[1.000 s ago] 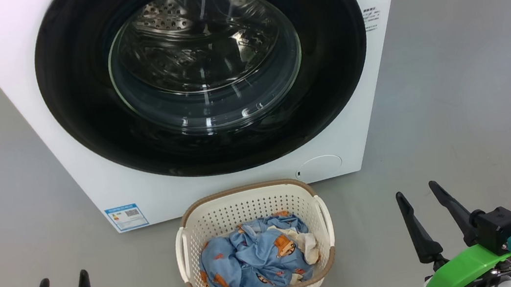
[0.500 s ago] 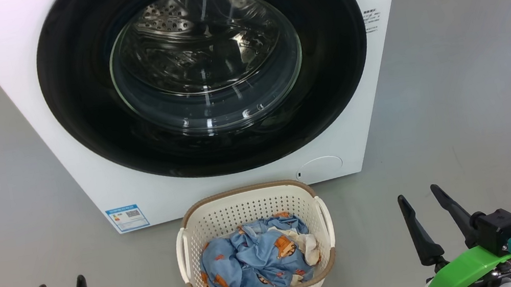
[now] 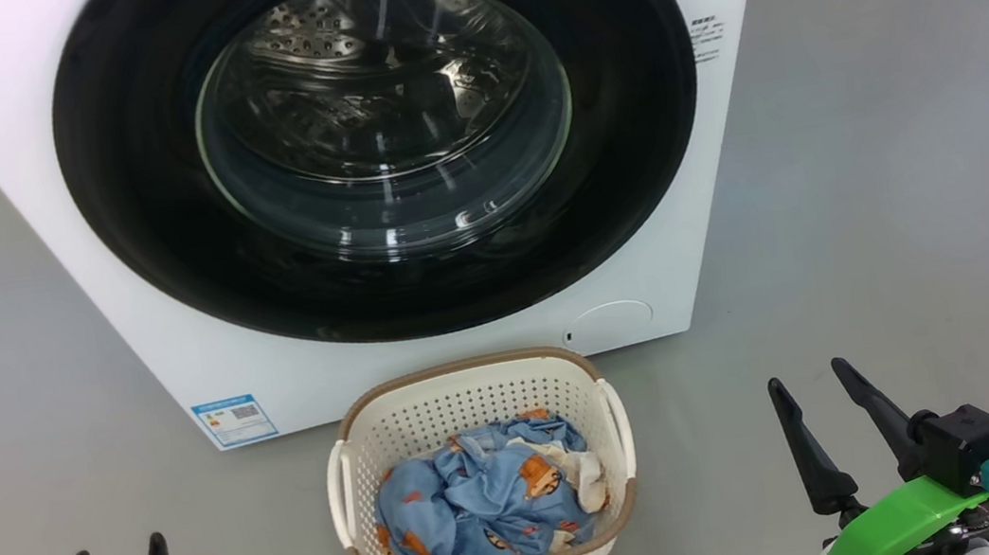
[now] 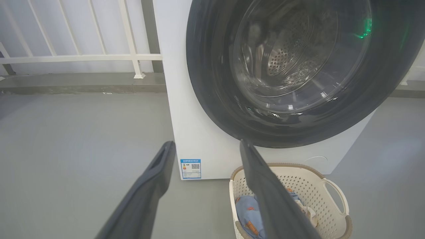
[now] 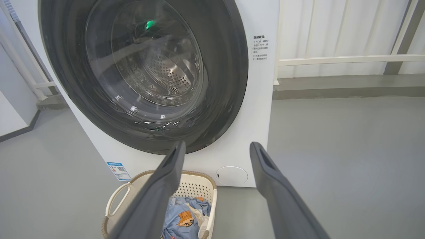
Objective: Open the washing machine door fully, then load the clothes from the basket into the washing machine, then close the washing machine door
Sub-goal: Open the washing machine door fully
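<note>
Door: the washing machine door [image 3: 380, 130] is slightly ajar, its glass bowl facing the robot. Step one is not yet begun.
Load: the clothes [image 3: 477, 509] are all bundled in the basket [image 3: 468, 365].
Basket spot: on the floor [image 3: 872, 170] just in front of the machine's base, below the door's bottom rim and between the two arms.
Left hand [image 3: 119, 548]: fingers spread wide and holding nothing, low at the near left.
Right hand [image 3: 805, 374]: also wide and empty, reaching a little further forward than the left, to the right of the basket.
Key relation: the door stands ahead of and above both hands. By my read the right hand is nearer, roughly below the ring's right edge.
Unknown: no handle or hinge shows, so I cannot tell which side swings out.
Next move: probably lift a hand to the ring's free edge and hook behind it.
Watch out: the basket sits close under the door and could get clipped by a reaching arm.
</note>
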### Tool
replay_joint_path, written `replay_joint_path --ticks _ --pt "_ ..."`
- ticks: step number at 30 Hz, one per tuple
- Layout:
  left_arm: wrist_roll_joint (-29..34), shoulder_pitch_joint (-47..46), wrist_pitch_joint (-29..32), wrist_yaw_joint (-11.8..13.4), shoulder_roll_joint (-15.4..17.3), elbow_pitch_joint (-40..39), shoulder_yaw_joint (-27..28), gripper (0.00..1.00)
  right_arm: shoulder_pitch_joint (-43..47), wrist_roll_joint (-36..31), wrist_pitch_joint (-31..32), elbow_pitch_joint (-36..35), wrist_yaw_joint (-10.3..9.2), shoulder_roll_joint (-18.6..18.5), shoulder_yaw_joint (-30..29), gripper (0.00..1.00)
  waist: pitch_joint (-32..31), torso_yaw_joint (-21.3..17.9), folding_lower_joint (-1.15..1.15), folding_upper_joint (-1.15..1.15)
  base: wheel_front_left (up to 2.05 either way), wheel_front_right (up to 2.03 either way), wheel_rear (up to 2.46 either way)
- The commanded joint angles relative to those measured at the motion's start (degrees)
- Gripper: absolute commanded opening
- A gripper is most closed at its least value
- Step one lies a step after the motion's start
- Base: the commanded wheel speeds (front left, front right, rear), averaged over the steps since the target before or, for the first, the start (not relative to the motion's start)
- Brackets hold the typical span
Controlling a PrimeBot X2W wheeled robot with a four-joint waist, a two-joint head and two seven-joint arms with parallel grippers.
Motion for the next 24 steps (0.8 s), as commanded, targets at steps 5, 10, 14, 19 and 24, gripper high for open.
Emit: replay_joint_path --ticks 5,10,14,19,24 --pt "0.3 -1.5 -0.8 -0.1 1.0 -1.5 2.2 1.00 -0.4 -0.2 -0.7 -1.4 -0.06 0.1 0.8 1.00 0.1 -0.1 0.00 0.00 1.04 1.04 -2.09" --pt "0.3 -1.7 -0.8 -0.1 0.9 -1.6 2.1 1.00 -0.4 -0.2 -0.7 -1.5 -0.06 0.2 0.9 1.00 0.2 0.0 0.00 0.00 1.23 1.23 -2.46" --pt "0.3 -1.8 -0.8 -0.1 0.4 -2.9 3.0 1.00 -0.3 -0.2 -0.7 -1.6 -0.06 0.2 0.9 1.00 0.4 0.1 0.00 0.00 1.14 1.14 -2.27" --pt "0.2 -1.6 -0.8 -0.1 0.1 -3.1 3.2 1.00 -0.3 -0.3 -0.7 -1.6 -0.06 0.3 0.8 1.00 0.4 0.1 0.00 0.00 0.79 0.79 -1.58" --pt "0.1 -1.5 -0.8 -0.1 0.0 -3.0 3.1 1.00 -0.3 -0.3 -0.7 -1.6 -0.06 0.3 0.9 1.00 0.4 0.1 0.00 0.00 0.39 0.39 -0.79"
